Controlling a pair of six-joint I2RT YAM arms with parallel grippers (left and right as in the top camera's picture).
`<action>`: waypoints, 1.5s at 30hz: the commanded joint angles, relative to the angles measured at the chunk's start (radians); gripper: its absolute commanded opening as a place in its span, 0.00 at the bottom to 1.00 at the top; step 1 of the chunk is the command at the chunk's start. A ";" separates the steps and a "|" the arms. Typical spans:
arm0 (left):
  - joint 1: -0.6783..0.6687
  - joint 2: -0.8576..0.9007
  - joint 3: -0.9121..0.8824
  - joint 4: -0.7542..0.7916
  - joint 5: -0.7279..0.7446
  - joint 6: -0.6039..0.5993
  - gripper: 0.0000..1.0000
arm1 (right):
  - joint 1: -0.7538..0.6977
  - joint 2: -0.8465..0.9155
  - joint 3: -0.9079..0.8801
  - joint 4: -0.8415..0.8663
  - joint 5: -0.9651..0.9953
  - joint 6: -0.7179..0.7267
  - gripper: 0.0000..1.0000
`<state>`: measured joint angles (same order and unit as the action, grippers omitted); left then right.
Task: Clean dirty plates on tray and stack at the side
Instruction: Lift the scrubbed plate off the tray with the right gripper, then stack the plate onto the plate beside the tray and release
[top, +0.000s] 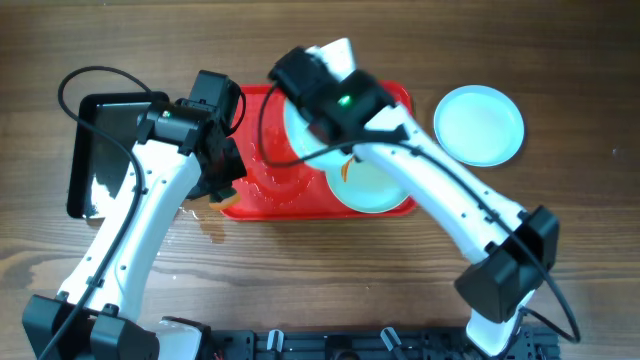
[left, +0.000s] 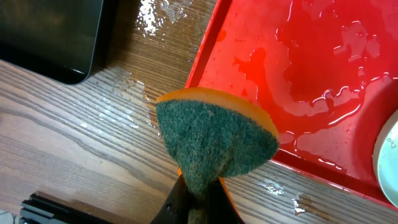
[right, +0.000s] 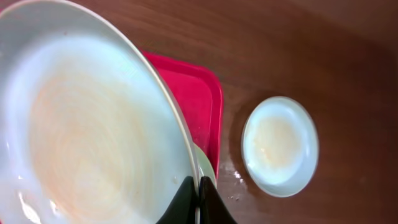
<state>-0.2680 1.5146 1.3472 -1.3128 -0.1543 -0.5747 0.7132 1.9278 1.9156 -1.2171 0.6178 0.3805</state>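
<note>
Item: plate-cleaning station, task part done. Right gripper (right: 199, 199): clenched on the rim of one plate (right: 87, 124), which is carried tilted on edge above the upper middle of the red tray (top: 270, 185). The plate's face shows a faint tan film and no distinct smear. Left gripper (left: 196, 202): clenched on a sponge (left: 214, 137), green scouring side toward the wrist camera, orange backing behind. The sponge hangs over the tray's left rim where it meets the wet table (top: 330, 270), well apart from the held plate. Second plate (top: 375, 190): flat in the tray's lower right corner, a small orange mark at its left edge, partly under the right arm. Third plate (top: 480, 125): on bare wood at upper right of the overhead view, just beside the tray's right end; by judgement the base of the stack. Black tray (top: 100, 140): glossy, upper left, beside the left arm. Step in hand, as judged: the lifted plate is between wiping and stacking. The next move depends on that film. If it counts as dirt, the sponge must cross the tray to the plate's face. If not, the right arm swings rightward, levels the plate and lowers it centred onto the side plate before letting go. Clearances: water is pooled on the tray floor, and the raised rim must be cleared on the right. There is open wood beyond the side plate and along the lower frame. The two arms are near each other over the tray's upper left.
</note>
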 joint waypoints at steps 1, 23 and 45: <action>0.004 -0.009 -0.007 0.000 0.008 -0.010 0.04 | -0.128 -0.113 0.090 0.007 -0.191 0.056 0.04; 0.003 -0.009 -0.007 0.001 0.009 -0.010 0.04 | -0.974 -0.054 -0.288 0.120 -0.670 -0.014 0.04; 0.003 -0.009 -0.007 0.027 0.010 -0.010 0.05 | -0.947 -0.022 -0.367 0.201 -1.101 -0.177 0.33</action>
<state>-0.2680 1.5146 1.3472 -1.2953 -0.1509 -0.5747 -0.2626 1.8965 1.5551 -1.0065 -0.2150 0.3035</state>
